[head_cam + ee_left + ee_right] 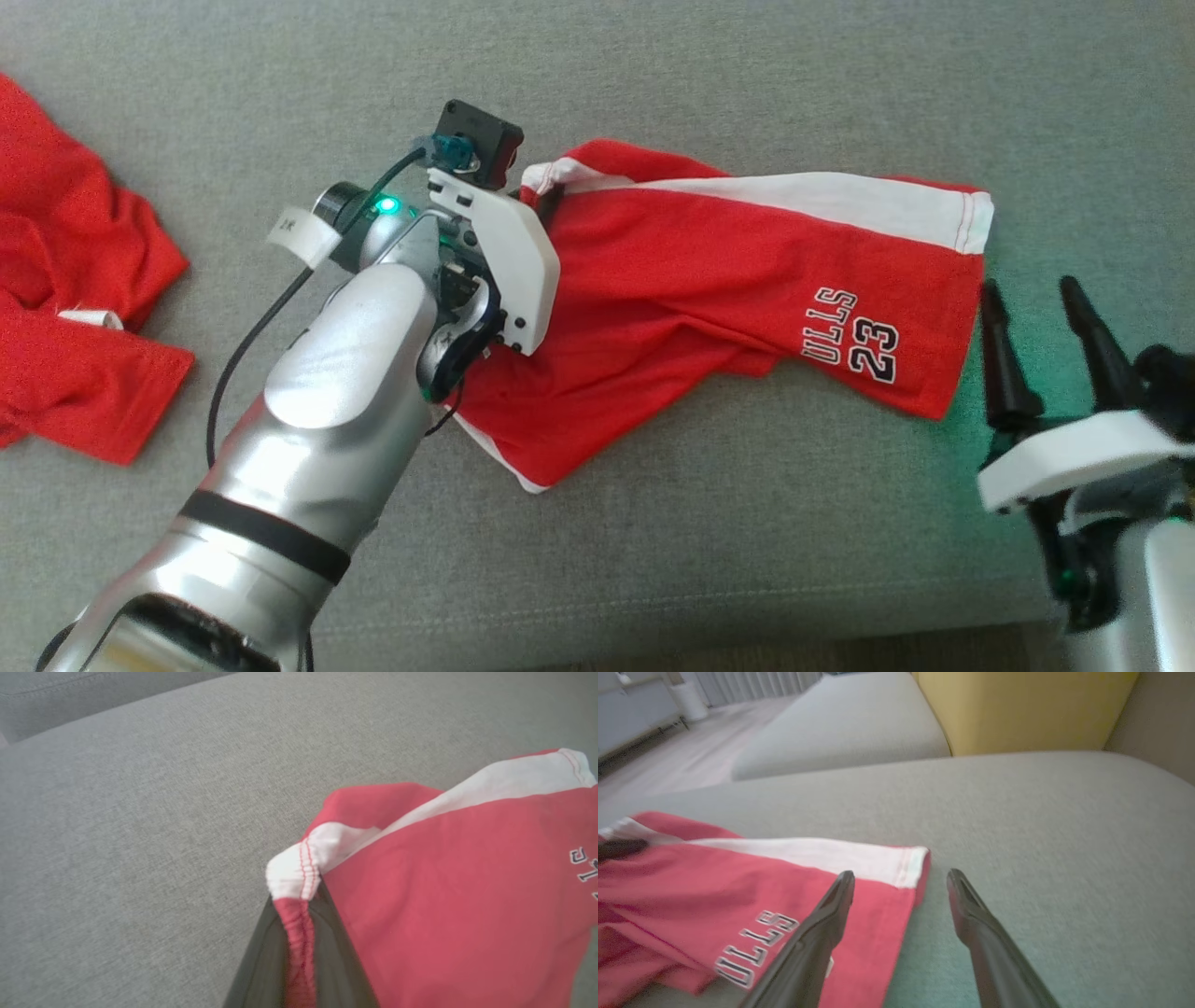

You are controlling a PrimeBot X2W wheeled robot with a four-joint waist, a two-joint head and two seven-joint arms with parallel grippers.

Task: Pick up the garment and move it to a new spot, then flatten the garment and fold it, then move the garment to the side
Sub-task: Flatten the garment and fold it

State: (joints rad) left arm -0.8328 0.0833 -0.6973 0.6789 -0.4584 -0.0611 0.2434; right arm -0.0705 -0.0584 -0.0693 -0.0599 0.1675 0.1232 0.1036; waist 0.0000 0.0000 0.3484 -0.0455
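Cloth is what I'm working with, so I plan around softness. The garment (709, 280), red shorts with a white side stripe (822, 196) and a printed number (851, 336), lies rumpled across the grey sofa cushion (653, 560). Its waist end is toward my left arm and its leg end toward my right.

My left gripper (299, 905) is pinched tight on the gathered waistband (299, 942) at its corner, where the red elastic meets the white band. In the left wrist view the cloth is squeezed between the two dark fingers. My right gripper (1030, 289) has its fingers spread wide and holds nothing. It sits just beside the leg hem (966, 308), over bare cushion.

I judge the shorts to be light and limp. Lifted by one corner they will hang and bunch, and the lower layer may drag on the cushion's weave. The stitched waistband is the thickest and least slippery part, so it seems a sound hold. For the other end I would take the doubled hem at the white stripe's corner, pinching both layers so the leg doesn't peel open. With two opposite holds I could tension the cloth flat.

A second red garment (75, 308) lies well apart at the far left, and I mean to keep clear of it.
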